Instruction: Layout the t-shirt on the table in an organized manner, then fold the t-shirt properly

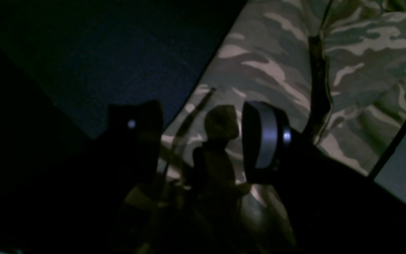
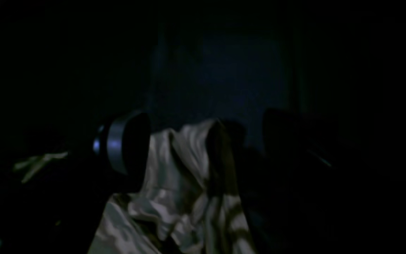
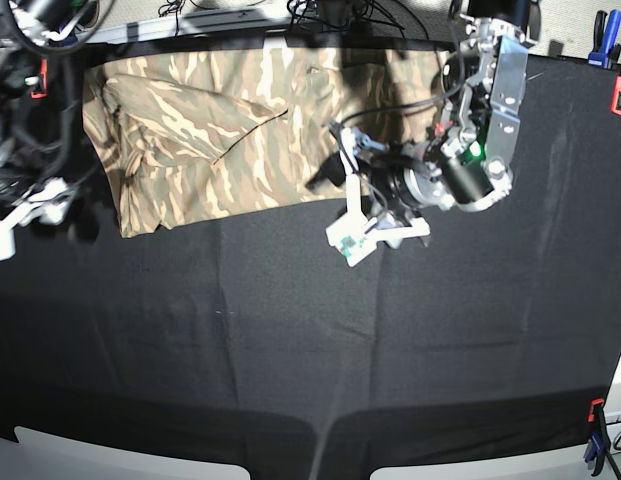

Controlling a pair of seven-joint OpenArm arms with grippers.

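The camouflage t-shirt lies spread flat along the far edge of the table, with creases across its middle. My left gripper hovers open over the shirt's near hem, and nothing sits between its fingers. In the base view this gripper is at the shirt's right half. My right gripper is open at the shirt's left end, high above the table, with nothing between its wide-set fingers. The right arm reaches in from the left edge.
Red clamps and blue clamps hold the black cloth at the table's edges. Cables crowd the far left corner. Black cloth stretches from the shirt to the near edge.
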